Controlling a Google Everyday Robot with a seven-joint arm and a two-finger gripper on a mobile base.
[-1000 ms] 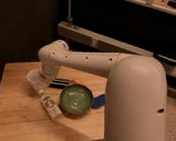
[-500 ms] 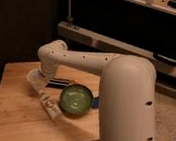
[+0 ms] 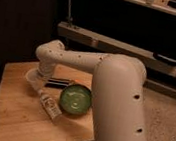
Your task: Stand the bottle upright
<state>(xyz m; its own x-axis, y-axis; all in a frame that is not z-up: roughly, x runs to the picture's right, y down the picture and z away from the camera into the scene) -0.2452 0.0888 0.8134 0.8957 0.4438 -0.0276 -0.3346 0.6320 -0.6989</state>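
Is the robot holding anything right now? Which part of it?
It cannot be told. The end effector is low at the far end of the bottle, which lies on its side beside the green bowl.

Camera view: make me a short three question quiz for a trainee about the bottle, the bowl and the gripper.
1. True or false: the bottle stands upright on the table.
2. Relative to the green bowl, the bottle is: A inside it; B beside it on the table; C beneath it.
3. Where is the gripper?
Key: 1 false, it lies on its side. 2 B. 3 Low over the table, at the bottle's far end.
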